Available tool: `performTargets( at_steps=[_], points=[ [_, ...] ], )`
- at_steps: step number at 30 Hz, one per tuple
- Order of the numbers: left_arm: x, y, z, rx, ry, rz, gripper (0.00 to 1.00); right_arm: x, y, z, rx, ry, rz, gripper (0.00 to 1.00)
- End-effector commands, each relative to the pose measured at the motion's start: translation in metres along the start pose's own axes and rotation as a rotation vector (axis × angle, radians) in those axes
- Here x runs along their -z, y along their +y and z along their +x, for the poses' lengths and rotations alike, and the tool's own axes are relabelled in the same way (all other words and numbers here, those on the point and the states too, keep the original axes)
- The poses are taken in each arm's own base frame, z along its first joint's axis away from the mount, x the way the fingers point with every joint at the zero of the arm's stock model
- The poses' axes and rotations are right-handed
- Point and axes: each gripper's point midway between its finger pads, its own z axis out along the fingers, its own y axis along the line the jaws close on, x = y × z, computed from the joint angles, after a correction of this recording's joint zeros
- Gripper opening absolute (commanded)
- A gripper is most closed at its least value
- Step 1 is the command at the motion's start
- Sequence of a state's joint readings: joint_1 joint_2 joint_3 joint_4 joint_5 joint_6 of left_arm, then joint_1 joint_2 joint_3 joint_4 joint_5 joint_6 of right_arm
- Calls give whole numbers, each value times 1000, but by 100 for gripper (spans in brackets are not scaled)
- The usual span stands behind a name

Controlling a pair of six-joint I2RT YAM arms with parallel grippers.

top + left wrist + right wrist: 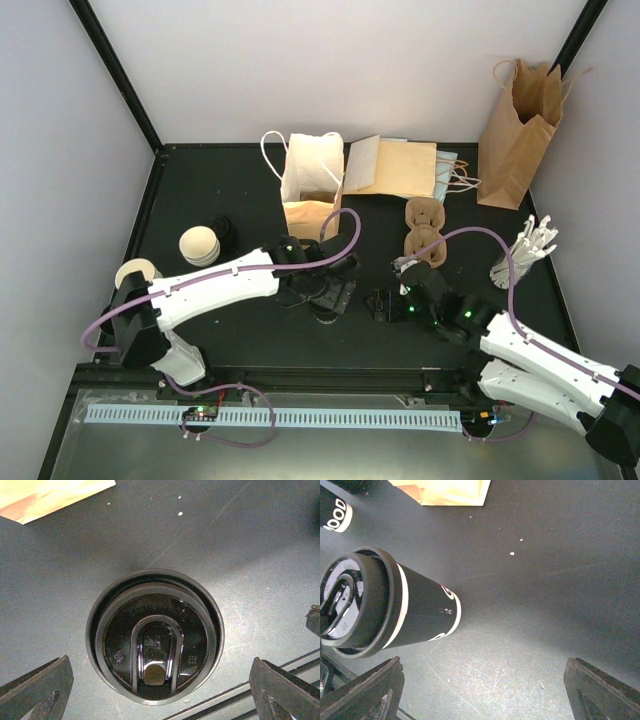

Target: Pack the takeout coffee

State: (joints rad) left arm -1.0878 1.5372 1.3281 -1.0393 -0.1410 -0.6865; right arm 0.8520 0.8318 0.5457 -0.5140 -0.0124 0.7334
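Note:
A coffee cup [155, 637] with a round black lid stands right under my left gripper [160, 695]. The jaws are open, one finger on each side of the cup and not touching it. In the right wrist view the same kind of cup [395, 607] shows a black wall with white bands and a black lid. It stands to the left of my right gripper [482, 695], which is open and empty over bare table. In the top view the left gripper [330, 295] covers the cup, and the right gripper [384, 303] is just to its right. Part of another black cup [332, 512] shows at far left.
An open tan paper bag [312, 190] with white handles is behind the grippers. Flat bags [392, 165] lie beside it and a tall bag [518, 135] stands at back right. A cardboard cup carrier [425, 228] and white utensils [527, 252] are at right. Cream round stacks [199, 243] are at left.

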Motion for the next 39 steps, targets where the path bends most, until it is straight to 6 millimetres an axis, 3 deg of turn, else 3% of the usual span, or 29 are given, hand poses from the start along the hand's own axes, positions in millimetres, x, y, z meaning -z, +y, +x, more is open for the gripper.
performTargets(
  at_steps=[1,6,13,18,23,29,39],
  points=[
    [25,-1,-4,-12,-28,26,99,8,2,-13,44,-32,24,90],
    [52,2,-11,-5,-98,66,99,18,6,-23,131,-35,45,94],
    [86,42,-13,66,-263,120,99,19,25,-32,263,47,74,100],
    [83,84,2,149,-332,123,99,18,47,-34,351,92,116,100],
    [74,109,16,196,-332,147,99,11,78,-33,424,162,102,100],
    [62,121,21,204,-321,148,99,-10,101,-31,467,231,144,100],
    [58,133,23,189,-325,139,99,-37,118,-28,464,307,209,100]
  ],
)
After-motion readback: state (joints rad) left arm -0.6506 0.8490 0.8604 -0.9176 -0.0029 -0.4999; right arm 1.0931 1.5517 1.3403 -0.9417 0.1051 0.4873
